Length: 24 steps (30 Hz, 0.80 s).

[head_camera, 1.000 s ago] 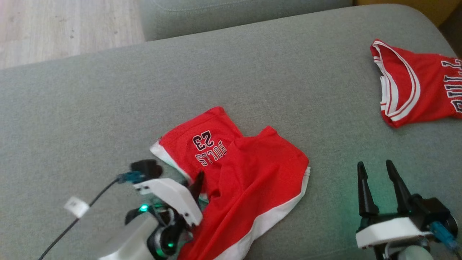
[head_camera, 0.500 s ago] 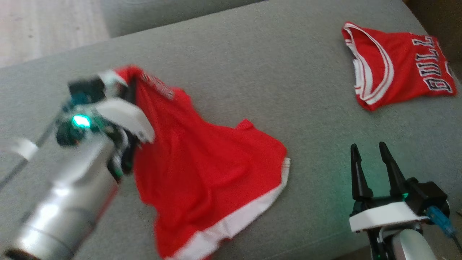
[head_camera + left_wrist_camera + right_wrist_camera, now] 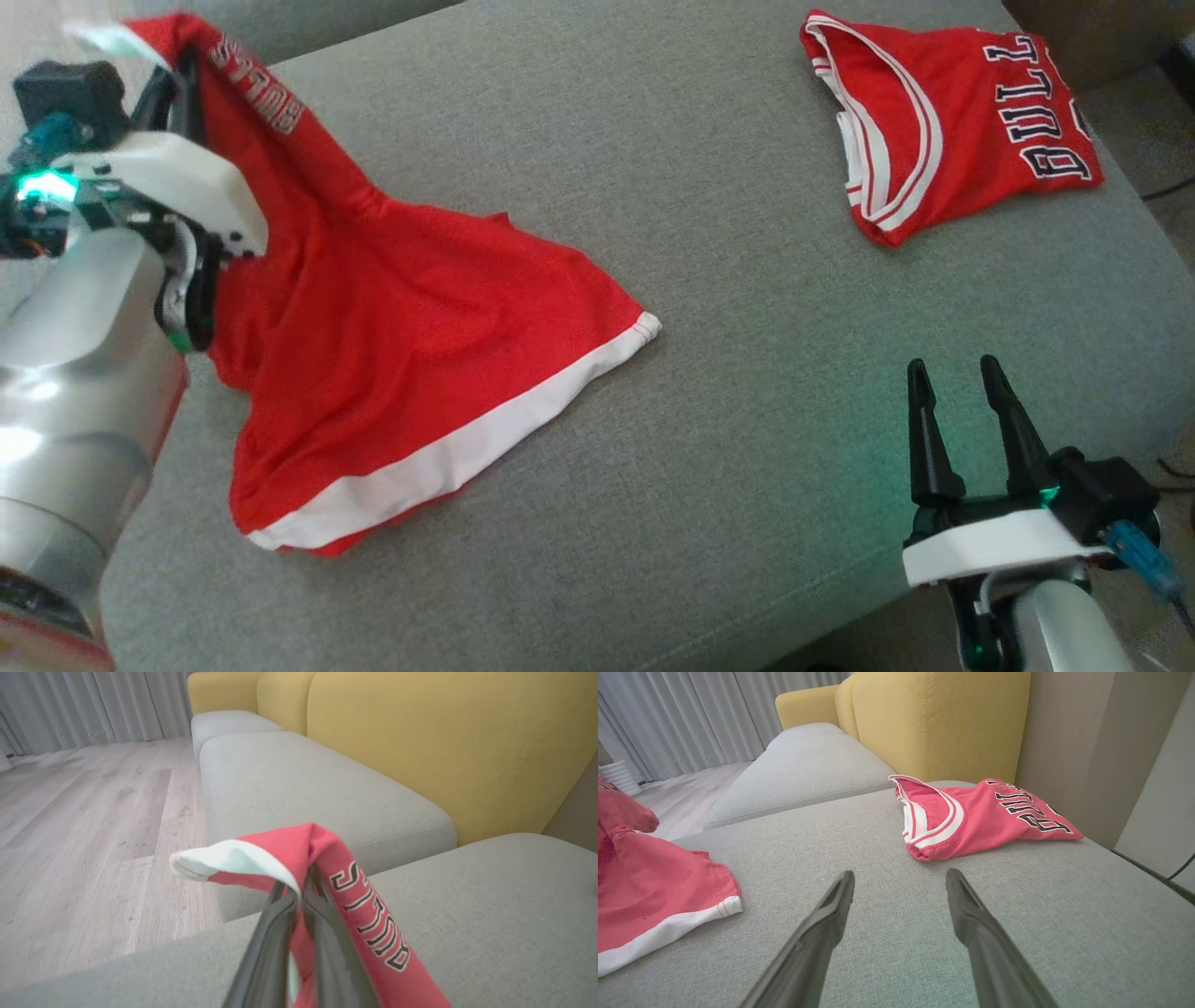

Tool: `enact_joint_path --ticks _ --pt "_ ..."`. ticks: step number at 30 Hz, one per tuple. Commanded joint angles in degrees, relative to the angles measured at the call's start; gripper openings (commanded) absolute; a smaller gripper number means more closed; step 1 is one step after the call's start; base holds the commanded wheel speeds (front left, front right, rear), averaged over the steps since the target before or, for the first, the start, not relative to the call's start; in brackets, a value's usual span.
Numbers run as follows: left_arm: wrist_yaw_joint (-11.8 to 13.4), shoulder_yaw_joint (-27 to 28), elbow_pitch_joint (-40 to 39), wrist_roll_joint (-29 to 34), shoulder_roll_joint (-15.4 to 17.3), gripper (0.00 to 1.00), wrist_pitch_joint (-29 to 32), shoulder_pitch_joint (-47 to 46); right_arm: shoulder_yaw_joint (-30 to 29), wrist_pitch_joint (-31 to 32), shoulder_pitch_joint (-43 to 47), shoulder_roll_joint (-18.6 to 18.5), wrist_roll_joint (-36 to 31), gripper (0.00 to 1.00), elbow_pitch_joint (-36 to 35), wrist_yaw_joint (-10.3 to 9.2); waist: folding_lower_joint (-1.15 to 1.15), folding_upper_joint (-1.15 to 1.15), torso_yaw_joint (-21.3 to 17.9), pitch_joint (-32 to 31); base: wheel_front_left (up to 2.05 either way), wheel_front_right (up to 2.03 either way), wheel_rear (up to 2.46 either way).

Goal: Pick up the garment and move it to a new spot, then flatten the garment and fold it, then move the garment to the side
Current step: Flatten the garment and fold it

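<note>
The garment (image 3: pixel 401 327) is a pair of red shorts with a white hem band and black lettering. My left gripper (image 3: pixel 182 70) is shut on one of its corners and holds it up at the upper left of the head view, while the rest drapes down onto the grey cushion (image 3: pixel 709 467). In the left wrist view the dark fingers (image 3: pixel 280 933) pinch the red garment (image 3: pixel 327 858) with its white hem flopping left. My right gripper (image 3: pixel 954 397) stands open over bare cushion at the lower right, fingers (image 3: pixel 831 914) spread, the garment (image 3: pixel 649 891) to its left.
A second red jersey (image 3: pixel 952 112) with white trim lies folded at the far right corner of the cushion, also the jersey (image 3: pixel 971 816) ahead of my right gripper. Yellow sofa backrest (image 3: pixel 444 742) rises behind; wooden floor (image 3: pixel 84 812) lies past the cushion's left edge.
My left gripper closed on a corner of the garment and lifted it up and to the left, stretching the fabric out. The head camera has turned; the right gripper stayed open.
</note>
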Motion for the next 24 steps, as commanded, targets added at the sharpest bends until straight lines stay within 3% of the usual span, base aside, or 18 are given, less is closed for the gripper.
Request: enact_joint_path --ticks 1,2,7,11,17,24 --pt "-0.3 1.4 -0.3 -0.2 1.7 0.71 -0.2 -2.4 1.2 -0.2 -1.6 -0.4 0.5 1.00 -1.5 0.41 0.00 0.00 0.3 -0.1 0.00 0.00 0.00" --pt "-0.7 1.1 0.2 -0.1 1.4 1.00 -0.4 -2.3 1.1 -0.2 -1.7 -0.4 0.5 1.00 -1.5 0.41 0.00 0.00 0.7 -0.2 0.00 0.00 0.00" --pt "-1.3 2.7 0.1 -0.3 1.2 1.00 -5.6 -1.0 0.0 -0.2 -1.2 -0.4 -0.3 1.00 -2.0 0.41 0.00 0.00 3.0 -2.2 0.00 0.00 0.00" --pt "-0.6 6.0 -6.0 -0.3 1.5 1.00 -7.2 3.6 -2.1 -0.2 0.0 -0.4 -1.5 1.00 -3.3 0.41 0.00 0.00 6.2 -4.4 0.00 0.00 0.00" --pt "4.2 16.2 -27.9 6.4 1.9 1.00 -7.3 20.2 -5.7 -0.2 2.0 -0.4 -3.6 1.00 -5.6 0.41 0.00 0.00 12.8 -7.0 0.00 0.00 0.00" --pt "6.7 23.3 -47.2 15.6 -0.6 1.00 -7.3 43.1 -8.1 -0.2 4.0 -0.4 -6.3 1.00 -6.3 0.41 0.00 0.00 19.9 -9.9 0.00 0.00 0.00"
